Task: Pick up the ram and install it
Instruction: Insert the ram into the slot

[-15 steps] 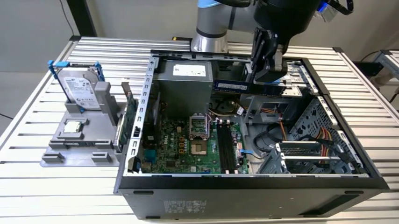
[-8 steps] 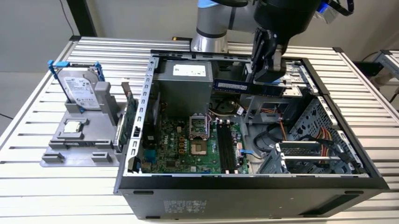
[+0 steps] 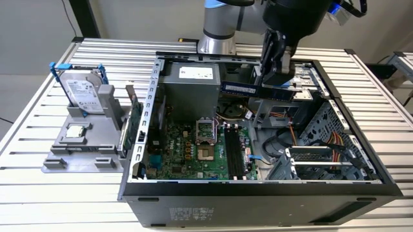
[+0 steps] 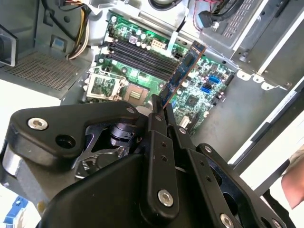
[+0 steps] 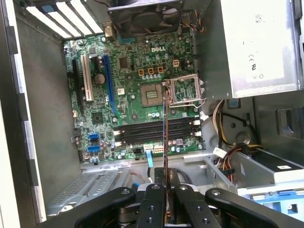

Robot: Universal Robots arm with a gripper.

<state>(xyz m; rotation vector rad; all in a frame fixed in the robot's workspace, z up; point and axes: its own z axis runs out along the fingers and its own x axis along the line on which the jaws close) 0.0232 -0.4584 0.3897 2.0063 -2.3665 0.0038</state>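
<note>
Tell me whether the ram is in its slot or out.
Out. The gripper holds the ram above the board; its black slots sit bare.

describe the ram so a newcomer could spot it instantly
Start at the open computer case. Above it the black gripper clamps the ram: a long, narrow dark-blue stick held in the air, unlike the green motherboard lying below.

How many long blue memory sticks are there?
1. The long dark-blue ram stick is held in the black gripper, above the open black computer case. More may be hidden.
</note>
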